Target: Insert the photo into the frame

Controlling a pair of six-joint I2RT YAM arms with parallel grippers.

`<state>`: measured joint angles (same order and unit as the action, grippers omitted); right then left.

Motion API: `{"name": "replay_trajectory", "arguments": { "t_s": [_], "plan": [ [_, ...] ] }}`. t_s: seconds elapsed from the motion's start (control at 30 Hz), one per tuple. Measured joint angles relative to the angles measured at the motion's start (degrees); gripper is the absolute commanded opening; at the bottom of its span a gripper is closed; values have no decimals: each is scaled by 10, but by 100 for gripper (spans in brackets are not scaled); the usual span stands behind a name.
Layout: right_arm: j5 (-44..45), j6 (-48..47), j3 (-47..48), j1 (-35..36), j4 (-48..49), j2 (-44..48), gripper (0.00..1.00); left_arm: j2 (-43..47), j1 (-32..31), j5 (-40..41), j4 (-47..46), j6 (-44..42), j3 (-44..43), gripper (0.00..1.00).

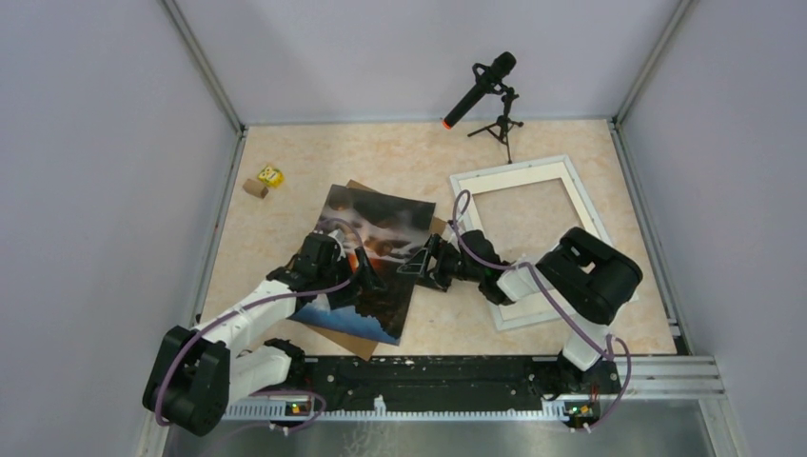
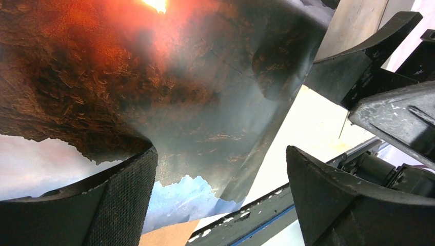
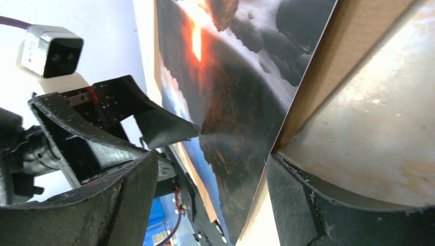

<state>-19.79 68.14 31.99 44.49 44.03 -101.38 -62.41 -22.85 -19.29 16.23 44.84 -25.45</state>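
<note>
Photo point(image 1: 381, 214) runs 1 to 7 o'clock; your half-open right gripper point(image 1: 419, 263) straddles its 3 o'clock edge, while your left gripper point(image 1: 365, 275) is spread wide, holding nothing.

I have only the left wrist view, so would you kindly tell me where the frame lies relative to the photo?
Observer: The frame lies flat on the table, right of the photo, with a gap between them.
Operator: Thank you. Is anything inside it?
Observer: No, only table shows through its opening.
Operator: And where does the right gripper stand?
Observer: Its open jaws straddle the photo's right edge, as the right wrist view shows.
</note>
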Motion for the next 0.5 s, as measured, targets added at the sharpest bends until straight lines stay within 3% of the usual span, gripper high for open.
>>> {"name": "replay_trajectory", "arguments": {
  "t_s": [0.5],
  "plan": [
    [1,39,-2,18,64,-10,55,0,0,-11,-8,-13,3,99]
  ]
}}
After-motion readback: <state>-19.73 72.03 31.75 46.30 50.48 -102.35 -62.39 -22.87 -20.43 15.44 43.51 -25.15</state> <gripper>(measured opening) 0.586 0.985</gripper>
